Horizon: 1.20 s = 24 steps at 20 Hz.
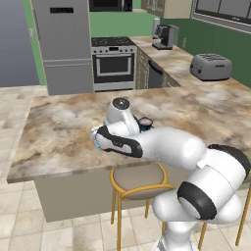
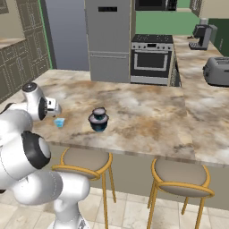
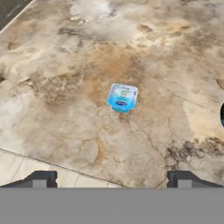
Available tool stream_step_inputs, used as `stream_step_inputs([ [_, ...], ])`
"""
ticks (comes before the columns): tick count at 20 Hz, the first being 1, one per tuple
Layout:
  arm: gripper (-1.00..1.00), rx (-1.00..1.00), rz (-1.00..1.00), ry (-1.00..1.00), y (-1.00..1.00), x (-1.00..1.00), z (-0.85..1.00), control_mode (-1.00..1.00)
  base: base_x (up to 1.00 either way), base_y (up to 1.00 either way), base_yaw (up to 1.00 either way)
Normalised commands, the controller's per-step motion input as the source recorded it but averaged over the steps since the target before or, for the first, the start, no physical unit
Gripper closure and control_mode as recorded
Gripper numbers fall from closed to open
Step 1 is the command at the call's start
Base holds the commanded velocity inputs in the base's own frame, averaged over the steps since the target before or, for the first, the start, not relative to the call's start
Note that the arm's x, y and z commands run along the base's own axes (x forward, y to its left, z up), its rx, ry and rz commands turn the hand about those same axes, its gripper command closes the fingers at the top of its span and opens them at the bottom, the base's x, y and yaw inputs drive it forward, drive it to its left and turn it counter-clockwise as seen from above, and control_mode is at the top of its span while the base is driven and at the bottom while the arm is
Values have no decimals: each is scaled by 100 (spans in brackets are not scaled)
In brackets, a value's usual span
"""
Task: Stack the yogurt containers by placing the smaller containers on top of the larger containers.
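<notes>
The tiny light-blue cup (image 3: pixel 122 97) stands alone on the marble counter (image 3: pixel 65 57), near its front edge. My gripper (image 3: pixel 111 180) hangs above it, open, with nothing between the fingertips (image 3: pixel 39 179). In the right base view the same cup (image 2: pixel 59 121) sits just below my hand. To its right the small dark-blue tub (image 2: pixel 99 112) rests on top of the wide dark-blue tub (image 2: pixel 98 124). In the left base view my gripper (image 1: pixel 94 138) points down at the counter, and the arm hides most of the stacked tubs (image 1: pixel 145 122).
Two yellow-legged stools (image 2: pixel 85 162) (image 2: pixel 181 177) stand under the counter's front edge. A grey toaster (image 1: pixel 211 66) sits on the far right counter, with a coffee machine (image 1: pixel 164 37) beyond it. The oven (image 1: pixel 113 64) and fridge (image 1: pixel 62 46) are across the room.
</notes>
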Motion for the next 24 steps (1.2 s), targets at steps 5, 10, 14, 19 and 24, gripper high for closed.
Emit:
stream_step_inputs([
  [5,-100,-3,-7,1,8,22,-15,-100,0,0,0],
  [10,-100,0,-15,4,0,14,-1,-100,0,0,0],
  [14,-100,0,-18,5,0,6,-6,-100,0,0,0],
  [19,-100,0,-10,4,0,7,-10,-100,0,0,0],
  [24,-100,2,-3,2,0,24,-13,-100,0,0,0],
])
